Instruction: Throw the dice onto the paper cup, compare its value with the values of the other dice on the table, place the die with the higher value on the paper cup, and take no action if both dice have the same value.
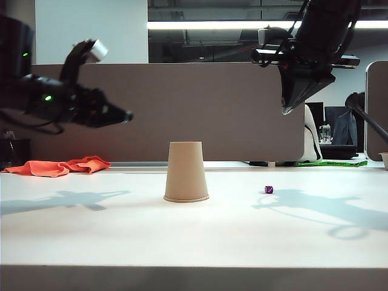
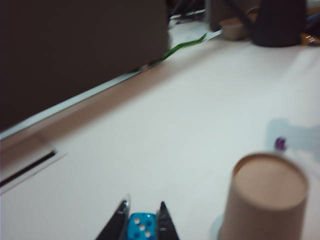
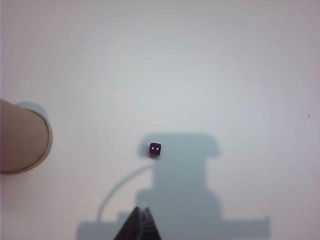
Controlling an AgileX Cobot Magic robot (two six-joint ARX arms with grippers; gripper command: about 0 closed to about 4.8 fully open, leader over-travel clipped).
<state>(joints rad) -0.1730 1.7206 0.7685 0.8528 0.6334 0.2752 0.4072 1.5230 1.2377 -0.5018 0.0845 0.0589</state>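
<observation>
Left hand (image 2: 141, 220), raised at the left above the counter (image 1: 91, 236), pinches the blue die (image 2: 141, 226) between its fingers; the right hand (image 3: 140, 220), raised at the right, is closed and empty. The inverted paper cup (image 1: 186, 172) stands mid-counter, with the purple die (image 3: 155, 149) lying to its right, two pips up.
</observation>
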